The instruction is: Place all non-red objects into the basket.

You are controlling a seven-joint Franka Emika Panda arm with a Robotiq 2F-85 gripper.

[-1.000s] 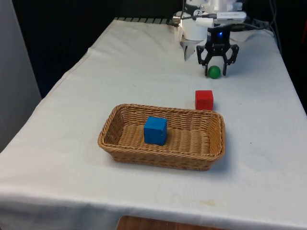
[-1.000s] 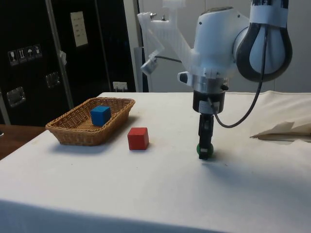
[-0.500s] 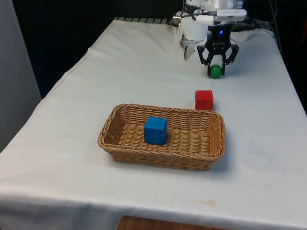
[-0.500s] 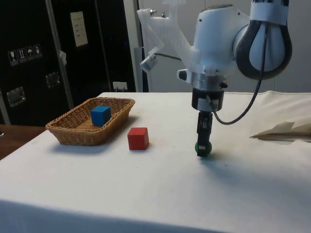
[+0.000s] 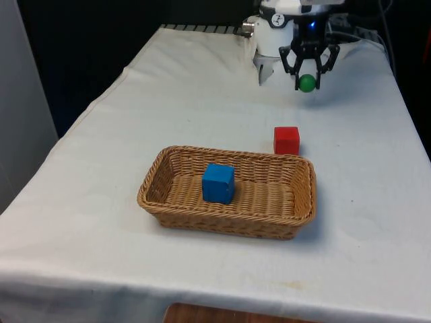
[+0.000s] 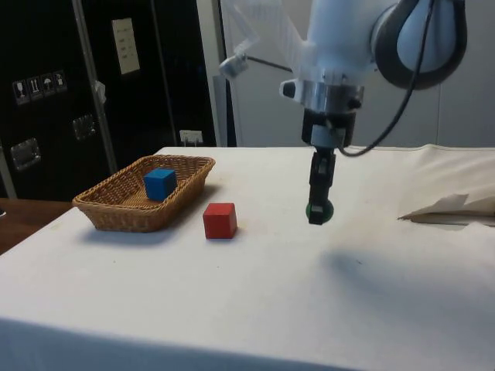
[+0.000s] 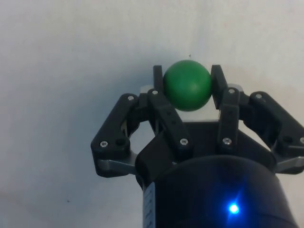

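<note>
Gripping a green ball (image 5: 307,83) above the cloth, the end effector (image 5: 308,79) hangs beyond red cube (image 5: 286,140) and basket (image 5: 300,205).

Colours and patterns on the table.
Green ball (image 5: 308,83), plain, one solid shade, pinched between black fingers (image 7: 158,80) of black gripper (image 5: 308,82). Red cube (image 5: 286,140), plain, no marks. Blue cube (image 5: 218,182), plain, a touch darker on its shaded side. Basket (image 5: 176,204) tan-brown wicker, tight woven pattern on walls and floor, braided rim. Cloth (image 5: 135,121) plain white with faint creases, a small yellowish stain near the front edge. Arm (image 6: 348,46) white with a black band at the joint and a black cable. Cabinets (image 6: 46,100) dark, nearly black, with pale labels and a cream sheet on one door.
</note>
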